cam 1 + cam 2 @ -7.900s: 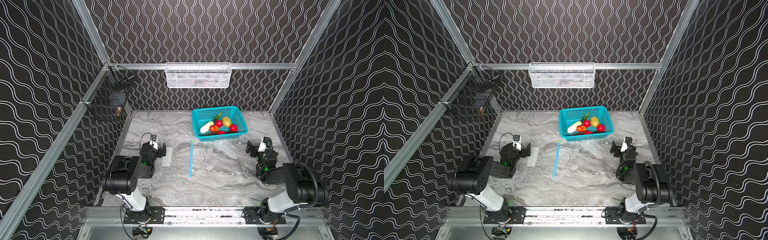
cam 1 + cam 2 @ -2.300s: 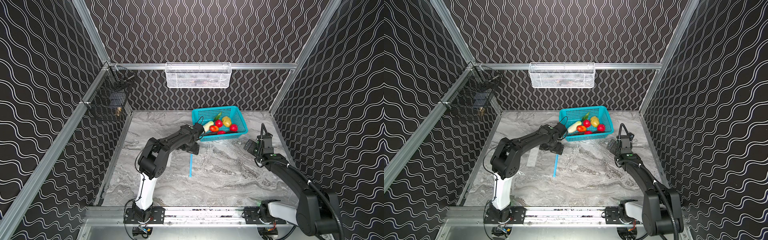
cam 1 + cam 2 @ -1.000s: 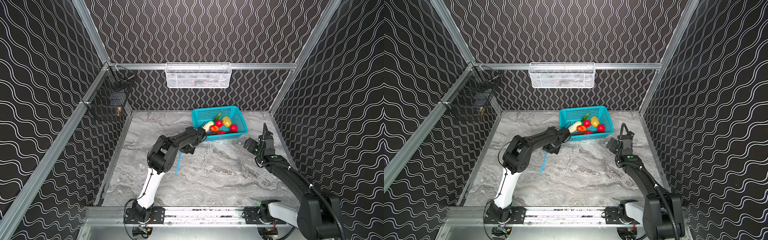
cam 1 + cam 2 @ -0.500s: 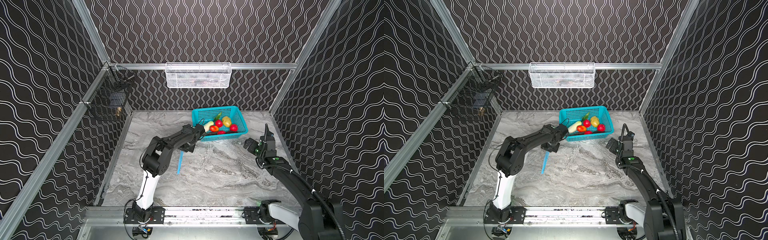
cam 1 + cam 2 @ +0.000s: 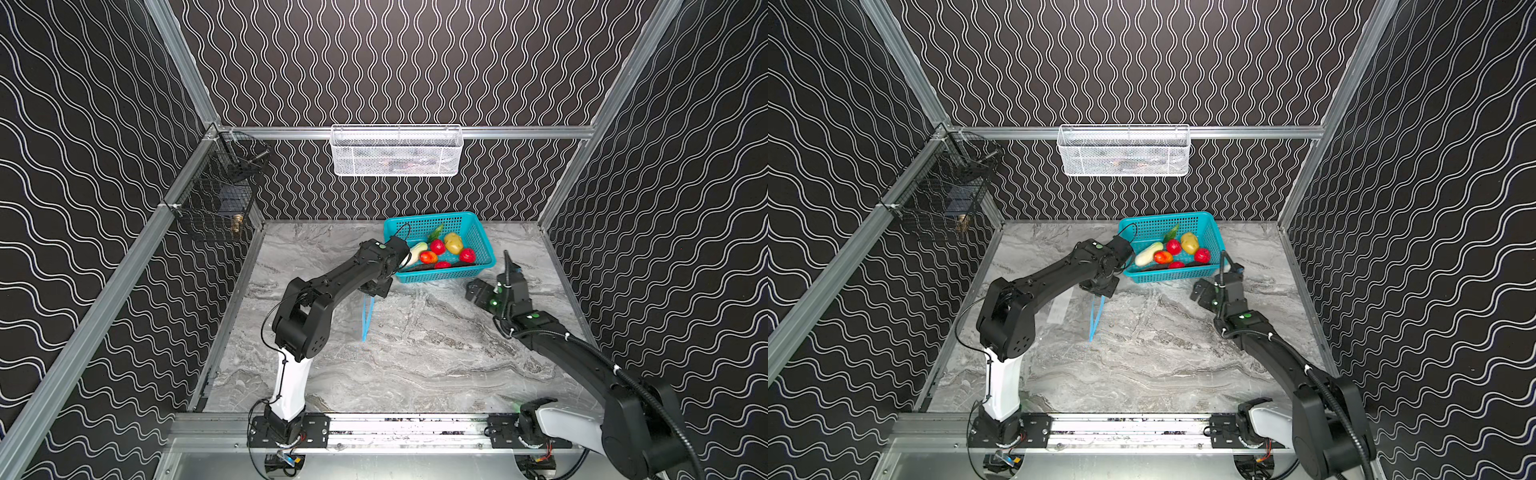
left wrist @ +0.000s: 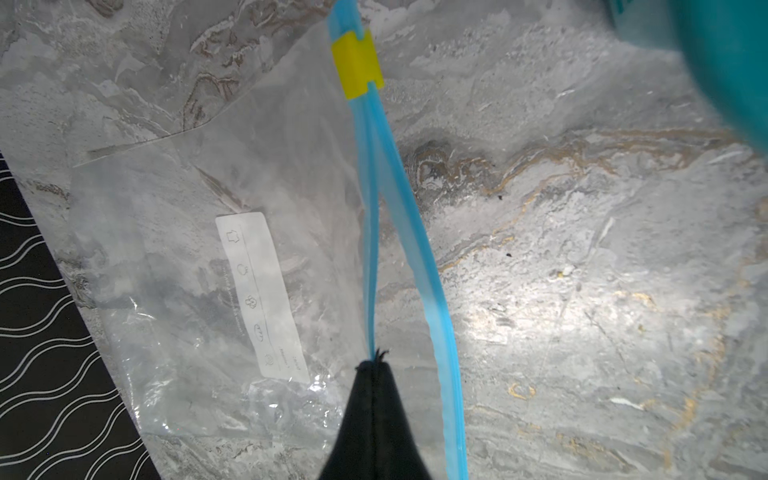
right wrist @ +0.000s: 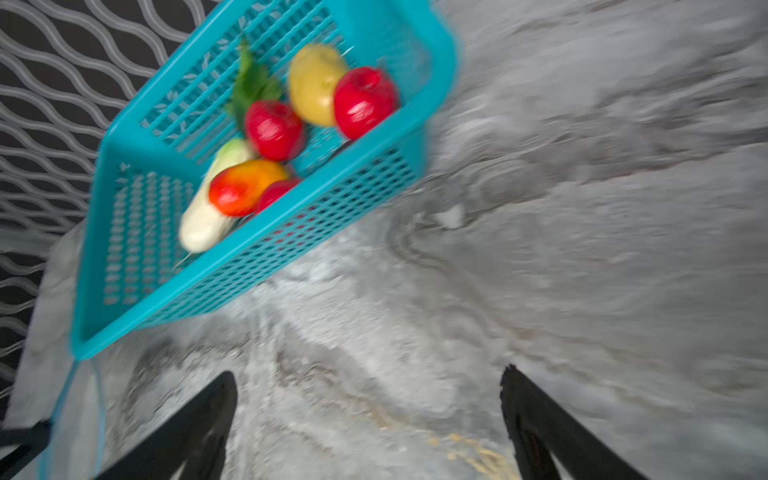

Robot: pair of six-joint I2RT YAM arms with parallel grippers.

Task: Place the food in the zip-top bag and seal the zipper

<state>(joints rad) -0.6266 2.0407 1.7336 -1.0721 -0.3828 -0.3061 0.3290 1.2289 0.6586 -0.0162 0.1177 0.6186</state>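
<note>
Both my arms are the same build: left arm and right arm are matte black with chunky rounded joints, each with a white link above the base. There's a green dot on the wrist housing and screw holes on the elbow cap. A thin black cable loops off the left arm, and a ribbed hose off the right. Left end effector and right end effector have black tapered fingers.

Teal basket at rear of marble tabletop — white mesh tray, black wire cage on walls.
</note>
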